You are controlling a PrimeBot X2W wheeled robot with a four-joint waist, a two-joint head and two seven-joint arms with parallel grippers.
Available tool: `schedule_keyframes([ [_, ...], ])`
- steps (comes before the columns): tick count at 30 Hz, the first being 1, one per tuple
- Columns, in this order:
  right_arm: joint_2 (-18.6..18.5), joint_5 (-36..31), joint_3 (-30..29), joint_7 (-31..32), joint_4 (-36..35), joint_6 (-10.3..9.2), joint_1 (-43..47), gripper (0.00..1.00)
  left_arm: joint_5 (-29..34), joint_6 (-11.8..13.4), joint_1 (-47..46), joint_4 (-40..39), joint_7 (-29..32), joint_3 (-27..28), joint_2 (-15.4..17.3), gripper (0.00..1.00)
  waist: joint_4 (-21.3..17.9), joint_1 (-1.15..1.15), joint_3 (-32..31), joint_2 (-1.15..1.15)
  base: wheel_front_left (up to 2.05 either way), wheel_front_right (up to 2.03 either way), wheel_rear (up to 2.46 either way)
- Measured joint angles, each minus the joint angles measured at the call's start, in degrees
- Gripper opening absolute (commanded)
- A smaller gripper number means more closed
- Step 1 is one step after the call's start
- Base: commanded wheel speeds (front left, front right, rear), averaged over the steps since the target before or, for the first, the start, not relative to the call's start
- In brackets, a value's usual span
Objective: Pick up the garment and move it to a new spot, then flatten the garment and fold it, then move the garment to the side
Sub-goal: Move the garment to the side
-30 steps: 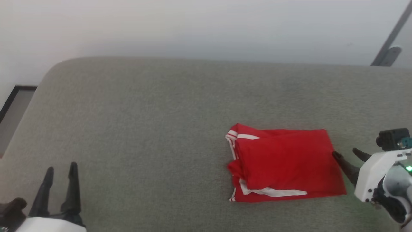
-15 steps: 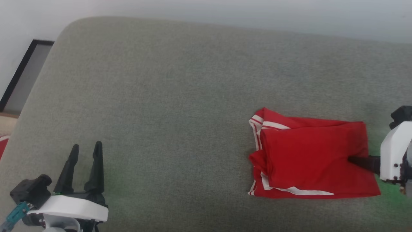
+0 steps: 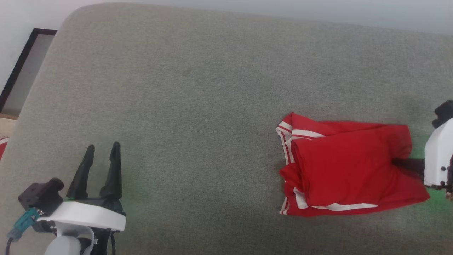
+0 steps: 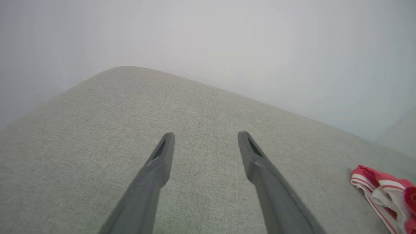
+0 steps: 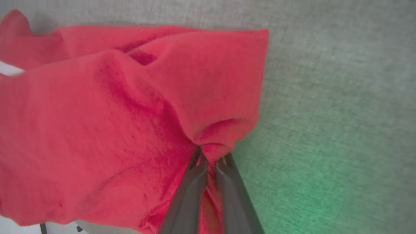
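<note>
The garment (image 3: 347, 173) lies folded on the grey cushion (image 3: 212, 106) at the right, red with white striped trim along its left and lower edges. My right gripper (image 3: 398, 163) comes in from the right edge and is shut on the garment's right side, where the cloth bunches up. In the right wrist view the two fingers (image 5: 191, 185) pinch a fold of the garment (image 5: 113, 113). My left gripper (image 3: 102, 150) stands open at the lower left, far from the garment, with bare cushion between its fingers (image 4: 162, 159). A corner of the garment (image 4: 386, 191) shows at the right of the left wrist view.
The cushion's rounded far-left corner (image 3: 70, 17) drops to a pale wall. A dark-framed panel (image 3: 24, 67) stands beyond the left edge. Green light tints the cushion by my right wrist (image 3: 439, 205).
The head camera tilted down and shifted. My right gripper slid onto the garment's right edge and closed on it, bunching the cloth. The left gripper stays open.
</note>
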Motion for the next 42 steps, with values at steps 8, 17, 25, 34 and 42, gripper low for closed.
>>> schedule_keyframes([
  [8,-1.9,-4.52,-4.03,-1.82,0.49,-0.02,-2.5,0.0,0.73,0.0,-2.64,-0.9,0.0,-1.81,0.4,1.0,-2.16,0.0,1.11,0.0,0.0,0.0,0.0],
  [17,-6.03,-8.72,-8.76,-3.71,1.72,-0.02,-6.36,0.0,1.74,0.0,-6.61,-1.67,0.0,-4.49,0.47,1.0,-5.7,0.0,3.53,0.0,0.0,0.0,0.0],
  [25,-11.07,-13.63,-11.63,-7.8,4.78,-0.03,-11.02,0.0,3.26,0.0,-11.12,-1.79,0.0,-7.62,-0.01,1.0,-9.67,0.0,7.0,0.0,0.0,0.0,0.0],
  [34,-15.68,-18.58,-11.52,-14.01,8.84,-0.02,-15.6,0.0,3.78,0.0,-16.75,-1.55,0.0,-11.55,0.15,1.0,-12.96,0.0,11.31,0.0,0.0,0.0,0.0],
  [42,-18.68,-22.79,-10.58,-19.87,13.66,-0.02,-18.73,0.0,3.15,0.0,-21.06,-1.37,0.0,-16.07,0.67,1.0,-14.63,0.0,14.46,0.0,0.0,0.0,0.0],
])
